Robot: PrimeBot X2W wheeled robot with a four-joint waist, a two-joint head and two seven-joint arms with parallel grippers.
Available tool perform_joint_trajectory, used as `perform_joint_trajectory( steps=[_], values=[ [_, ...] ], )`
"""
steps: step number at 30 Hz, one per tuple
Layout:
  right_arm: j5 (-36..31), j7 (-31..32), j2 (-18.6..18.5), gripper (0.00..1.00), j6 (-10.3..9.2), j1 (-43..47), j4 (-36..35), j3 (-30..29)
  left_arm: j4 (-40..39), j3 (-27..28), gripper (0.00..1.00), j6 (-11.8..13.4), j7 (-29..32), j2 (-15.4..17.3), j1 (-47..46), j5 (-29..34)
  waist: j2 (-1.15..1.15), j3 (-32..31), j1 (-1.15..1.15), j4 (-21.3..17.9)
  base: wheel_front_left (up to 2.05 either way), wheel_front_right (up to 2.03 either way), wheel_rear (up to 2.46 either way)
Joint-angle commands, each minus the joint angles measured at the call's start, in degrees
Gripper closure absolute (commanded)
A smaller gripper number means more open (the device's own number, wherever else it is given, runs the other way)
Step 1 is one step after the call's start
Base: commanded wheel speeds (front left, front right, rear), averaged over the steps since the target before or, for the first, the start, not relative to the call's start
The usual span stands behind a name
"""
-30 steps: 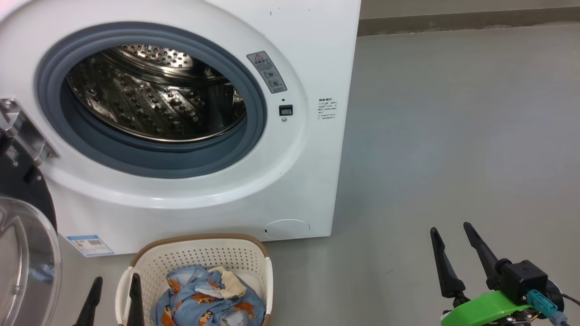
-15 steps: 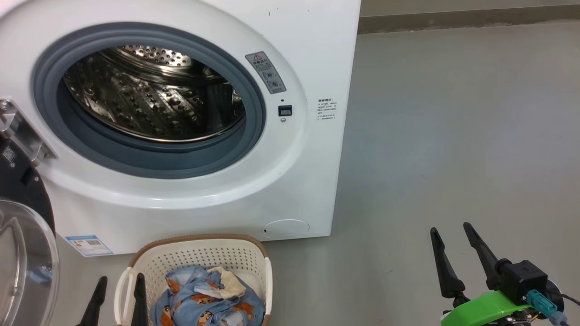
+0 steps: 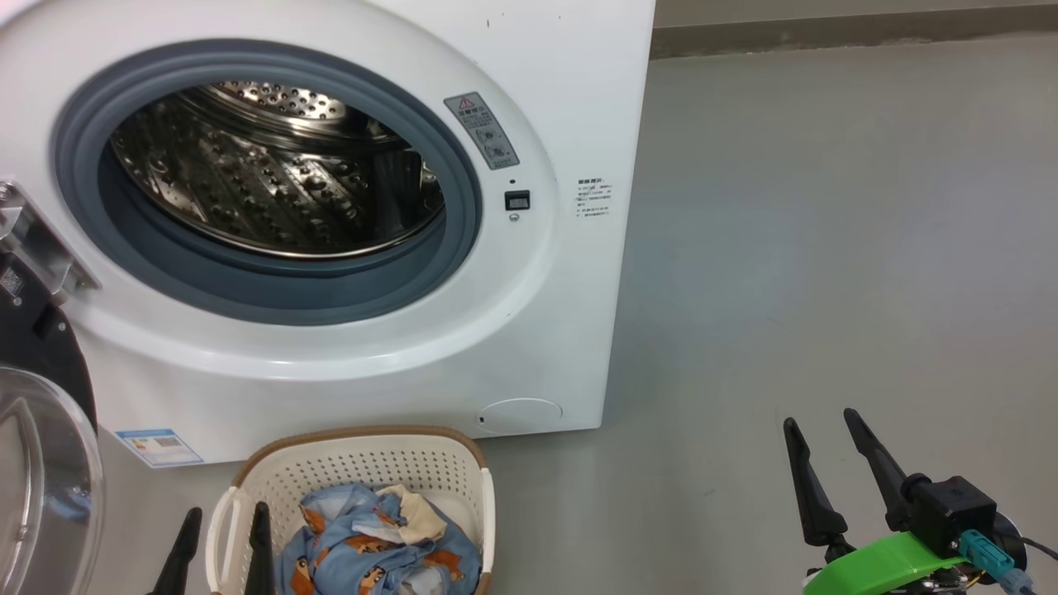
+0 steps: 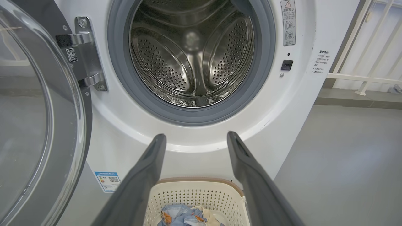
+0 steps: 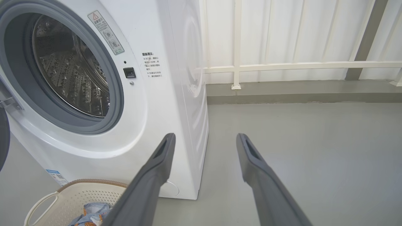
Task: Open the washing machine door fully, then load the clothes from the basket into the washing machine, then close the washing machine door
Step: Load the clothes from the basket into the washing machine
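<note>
Grey flooring (image 3: pixel 826 248) runs back to a white railing (image 5: pixel 298 66) behind the washing machine (image 3: pixel 570 74), a white front-loader standing with its mouth uncovered. The washing machine door (image 4: pixel 40 119) hangs swung wide on a metal hinge (image 4: pixel 89 59), to the left of the left gripper (image 4: pixel 196 135), with its clear glass bowl bulging outward. Straight ahead of that gripper, past its fingertips, the perforated steel drum (image 4: pixel 191 53) gleams inside a grey gasket (image 4: pixel 188 116).

The left gripper's two dark fingers stand apart and hold nothing. Below and between them sits the basket (image 3: pixel 364 463), cream-white with a brown rim, on the floor just in front of the machine's base. The clothes (image 3: pixel 372 554), a blue bear-print bundle with a scrap of cream cloth, lie inside the basket, just to the right of the left gripper's fingers in the head view.

A blue energy sticker (image 3: pixel 157 446) sits low on the machine ahead and left of that gripper, and a round flap (image 3: pixel 519 416) ahead and right.

The right gripper (image 3: pixel 820 417) hovers over bare floor well to the right of the basket, its fingers also apart and empty. The machine's right front corner lies ahead and to its left. A green bracket (image 3: pixel 884 562) sits behind its fingers.
</note>
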Motion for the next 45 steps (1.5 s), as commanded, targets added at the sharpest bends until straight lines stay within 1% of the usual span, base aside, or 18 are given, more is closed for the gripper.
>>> perform_joint_trajectory(
  steps=[1,8,21,26,36,43,45],
  values=[
    [0.08,-0.28,-0.17,0.0,0.09,-1.73,-1.26,1.39,-0.83,1.62,0.0,-0.17,-0.31,0.76,-1.77,-0.82,0.0,0.28,0.0,-0.14,0.0,0.0,0.0],
    [0.12,-0.28,-0.17,0.0,0.09,-2.12,-0.16,1.72,0.64,0.8,0.0,-0.17,-0.31,0.74,-2.78,-1.13,0.0,3.19,0.0,-0.54,0.0,0.0,0.0],
    [0.41,-0.28,-0.17,0.0,0.09,-5.82,1.6,3.15,7.11,-1.14,0.0,-0.18,-0.31,0.73,-9.17,-3.98,0.0,13.64,0.0,-2.81,0.0,0.0,0.0],
    [0.38,-0.28,-0.17,0.0,0.09,-7.58,1.59,3.69,10.99,-1.02,0.0,-0.18,-0.31,1.56,-12.6,-5.63,0.0,17.43,0.0,-4.42,0.0,0.0,0.0],
    [0.94,-0.28,-0.17,0.0,0.09,-9.96,0.67,3.97,20.54,-4.12,0.0,-0.18,-0.31,4.48,-18.49,-9.25,0.0,24.12,0.0,-7.13,0.0,0.0,0.0],
    [2.11,-0.28,-0.17,0.0,0.09,-11.75,-0.28,4.65,27.47,-7.46,0.0,-0.18,-0.31,7.98,-24.02,-13.68,0.0,30.09,0.0,-9.18,0.0,0.0,0.0],
    [2.63,-0.28,-0.17,0.0,0.09,-12.4,-0.51,4.95,29.1,-9.21,0.0,-0.18,-0.31,9.25,-25.4,-14.53,0.0,31.77,0.0,-9.84,0.0,0.0,0.0]
  ],
)
